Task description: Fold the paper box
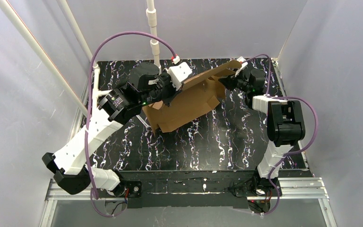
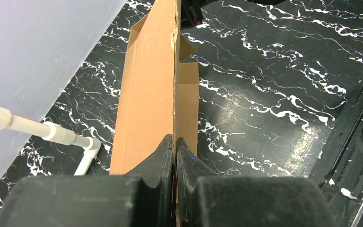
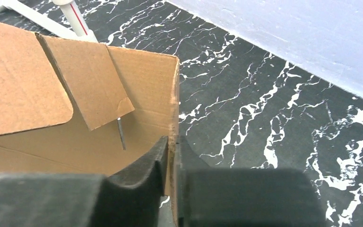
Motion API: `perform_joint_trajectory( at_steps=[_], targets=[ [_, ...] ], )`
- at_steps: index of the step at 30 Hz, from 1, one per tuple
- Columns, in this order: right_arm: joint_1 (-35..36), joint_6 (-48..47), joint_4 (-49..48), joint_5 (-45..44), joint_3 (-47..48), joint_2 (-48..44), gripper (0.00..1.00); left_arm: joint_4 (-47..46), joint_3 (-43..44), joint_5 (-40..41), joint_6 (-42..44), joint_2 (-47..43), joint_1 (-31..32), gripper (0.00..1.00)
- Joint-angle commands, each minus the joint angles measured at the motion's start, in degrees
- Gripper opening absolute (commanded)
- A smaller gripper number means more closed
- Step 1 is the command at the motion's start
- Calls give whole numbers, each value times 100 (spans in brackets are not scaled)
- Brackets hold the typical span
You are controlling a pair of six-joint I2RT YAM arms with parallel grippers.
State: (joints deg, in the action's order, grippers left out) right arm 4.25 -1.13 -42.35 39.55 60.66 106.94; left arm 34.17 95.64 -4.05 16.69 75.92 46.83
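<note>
The paper box (image 1: 189,101) is a brown cardboard sheet, partly folded and held tilted above the black marbled table (image 1: 194,146), its lower corner near the surface. My left gripper (image 1: 172,90) is shut on the sheet's long back edge. In the left wrist view the board (image 2: 146,85) runs edge-on away from that gripper (image 2: 175,139). My right gripper (image 1: 227,80) holds the far right end. In the right wrist view its fingers (image 3: 172,139) clamp the upright edge of a cardboard wall (image 3: 142,85), with a small flap (image 3: 90,85) folded inward beside it.
A white pipe frame (image 1: 152,33) stands at the back of the table, and its elbow (image 2: 87,149) shows left of the board. Grey walls close in the left, back and right sides. A metal rail (image 1: 184,187) runs along the near edge between the arm bases.
</note>
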Motion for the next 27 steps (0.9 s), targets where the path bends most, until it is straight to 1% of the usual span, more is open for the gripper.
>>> perform_joint_trajectory(
  at_steps=[1, 4, 8, 12, 15, 21, 27],
  targets=[
    [23, 77, -496, 209, 197, 34, 3, 1, 189, -70, -128, -307, -10, 0],
    [23, 77, -735, 213, -208, -344, 1, -39, 97, 78, -199, -371, -10, 0],
    [17, -86, -990, -50, -1218, -1249, 1, -161, -25, 43, -384, -457, -11, 0],
    [23, -34, -1803, -550, -2346, -2026, 1, -243, -76, -178, -757, -521, -9, 0],
    [44, 75, -2398, -915, -3099, -2423, 1, -262, -147, -274, -951, -558, 13, 0],
    [227, 183, -2376, -1441, -3542, -2941, 1, -271, -342, -421, -1126, -628, 99, 0],
    [691, 147, -2338, -1940, -3825, -3187, 1, -310, -559, -518, -1243, -642, 255, 0]
  ],
)
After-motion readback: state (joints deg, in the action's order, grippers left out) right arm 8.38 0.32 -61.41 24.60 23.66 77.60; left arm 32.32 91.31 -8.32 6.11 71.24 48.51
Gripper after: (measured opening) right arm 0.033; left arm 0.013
